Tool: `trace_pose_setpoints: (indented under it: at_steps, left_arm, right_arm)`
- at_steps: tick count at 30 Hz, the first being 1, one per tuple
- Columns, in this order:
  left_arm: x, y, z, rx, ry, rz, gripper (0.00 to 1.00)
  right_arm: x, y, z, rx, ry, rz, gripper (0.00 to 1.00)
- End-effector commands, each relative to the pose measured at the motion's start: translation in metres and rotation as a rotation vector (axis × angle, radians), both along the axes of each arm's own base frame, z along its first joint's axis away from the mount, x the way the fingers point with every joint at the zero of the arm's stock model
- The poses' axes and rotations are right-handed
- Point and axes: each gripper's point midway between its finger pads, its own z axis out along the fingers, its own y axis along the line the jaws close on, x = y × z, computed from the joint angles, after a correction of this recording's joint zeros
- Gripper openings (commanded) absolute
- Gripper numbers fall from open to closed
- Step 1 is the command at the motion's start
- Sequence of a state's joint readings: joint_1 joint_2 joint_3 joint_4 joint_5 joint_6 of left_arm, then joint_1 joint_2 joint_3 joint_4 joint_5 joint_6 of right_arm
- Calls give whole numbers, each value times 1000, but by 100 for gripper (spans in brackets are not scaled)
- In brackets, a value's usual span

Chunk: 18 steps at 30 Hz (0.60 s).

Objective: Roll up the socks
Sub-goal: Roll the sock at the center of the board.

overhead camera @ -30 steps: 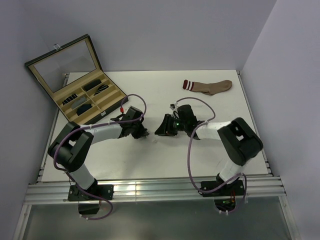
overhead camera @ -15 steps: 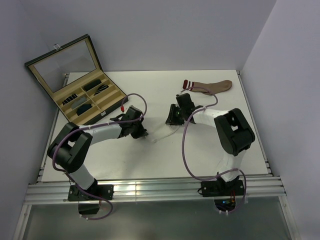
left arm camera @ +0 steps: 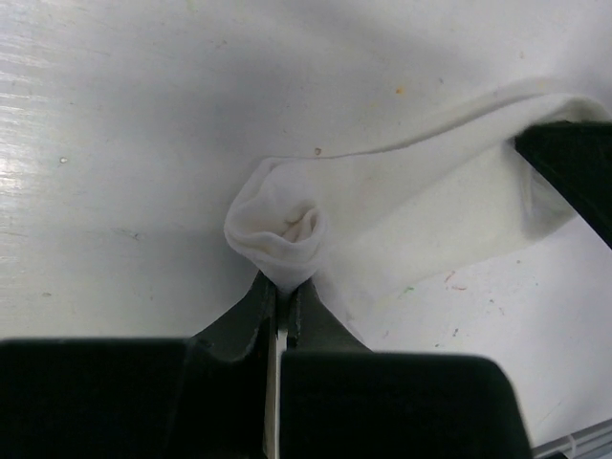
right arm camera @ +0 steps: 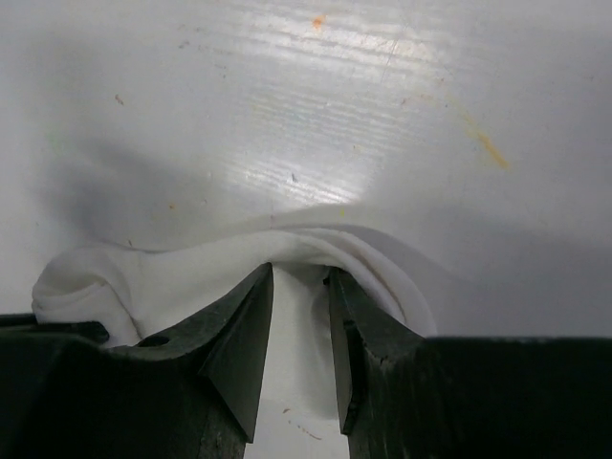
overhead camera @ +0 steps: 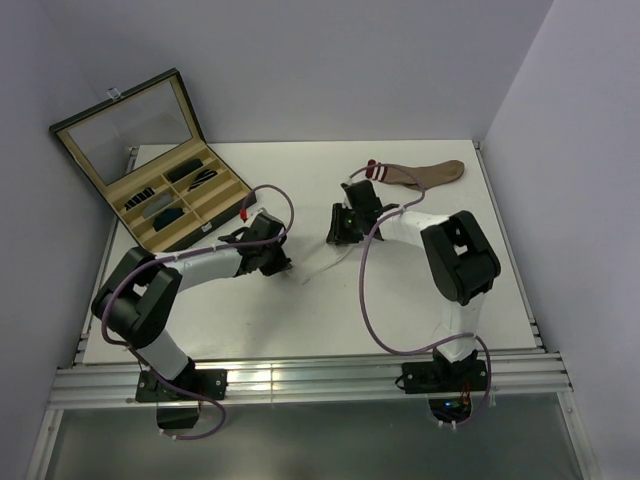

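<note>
A white sock (overhead camera: 322,262) lies stretched on the white table between my two grippers. My left gripper (overhead camera: 288,270) is shut on its bunched, partly rolled end (left arm camera: 277,234), pinched at the fingertips (left arm camera: 284,287). At the other end my right gripper (overhead camera: 340,238) has its jaws apart, and the sock's edge (right arm camera: 316,244) drapes over both fingertips (right arm camera: 299,273). No fabric is pinched between those jaws. A brown sock (overhead camera: 425,172) with a red and white striped cuff lies flat at the back right, apart from both grippers.
An open dark case (overhead camera: 185,195) with a glass lid and divided compartments holding small dark items stands at the back left. The table's raised rim (overhead camera: 300,352) runs along the near edge. The right arm's purple cable loops close to the brown sock's cuff.
My right gripper has swung away from the left one toward the back, drawing the white sock out longer. The left gripper has stayed in place, shut on the sock's end.
</note>
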<state>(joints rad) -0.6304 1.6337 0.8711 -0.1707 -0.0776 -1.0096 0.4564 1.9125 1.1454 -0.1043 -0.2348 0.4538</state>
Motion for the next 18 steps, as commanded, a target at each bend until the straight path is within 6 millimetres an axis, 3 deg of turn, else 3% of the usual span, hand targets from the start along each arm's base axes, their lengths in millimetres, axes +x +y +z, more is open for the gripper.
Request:
trace_pose_setpoints:
  at_steps: [1,5,9,18]
  left_arm:
    - [-3,7,-8,65,21,2,0]
    - [-2,8,-9,78,30,16,1]
    - [-1,7,-7,81,31,18,0]
    - [-2,5,-9,84,42,12,0]
  right_arm:
    - [-7,0,32,-44,-119,56,38]
    - [-26,10,62,-45,-236,67,42]
    - [-57,46,81,24,-312,140,46]
    - [-93,97,64,31,-295,271,46]
